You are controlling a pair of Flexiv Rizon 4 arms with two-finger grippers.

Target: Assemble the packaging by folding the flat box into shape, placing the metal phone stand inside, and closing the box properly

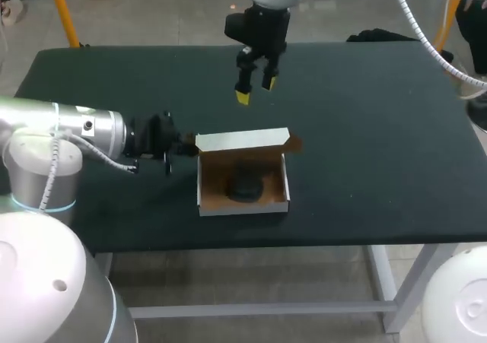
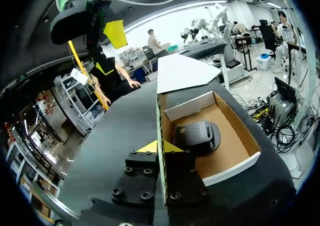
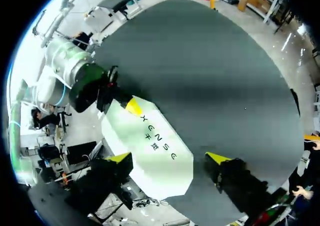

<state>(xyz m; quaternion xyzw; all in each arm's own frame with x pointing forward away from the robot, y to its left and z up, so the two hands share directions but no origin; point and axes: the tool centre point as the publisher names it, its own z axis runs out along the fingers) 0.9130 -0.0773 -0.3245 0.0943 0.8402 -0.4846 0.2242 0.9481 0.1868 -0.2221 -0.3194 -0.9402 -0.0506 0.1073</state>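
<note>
A white cardboard box (image 1: 243, 204) lies open in the middle of the table, brown inside, its lid (image 1: 242, 140) standing up along the back. The dark phone stand (image 1: 245, 187) rests on the box floor. My left gripper (image 1: 188, 145) is shut on the lid's left edge near the back corner. In the left wrist view the lid (image 2: 161, 121) runs between its yellow tips (image 2: 161, 147), with the phone stand (image 2: 197, 136) just ahead. My right gripper (image 1: 256, 90) hangs open above the table behind the lid. Its wrist view looks down on the white lid (image 3: 155, 146) between its spread fingers (image 3: 168, 158).
The dark table top (image 1: 380, 145) stretches wide to the right of the box and behind it. Its front edge (image 1: 304, 244) runs a short way in front of the box. My left arm (image 1: 76, 134) lies low across the table's left side.
</note>
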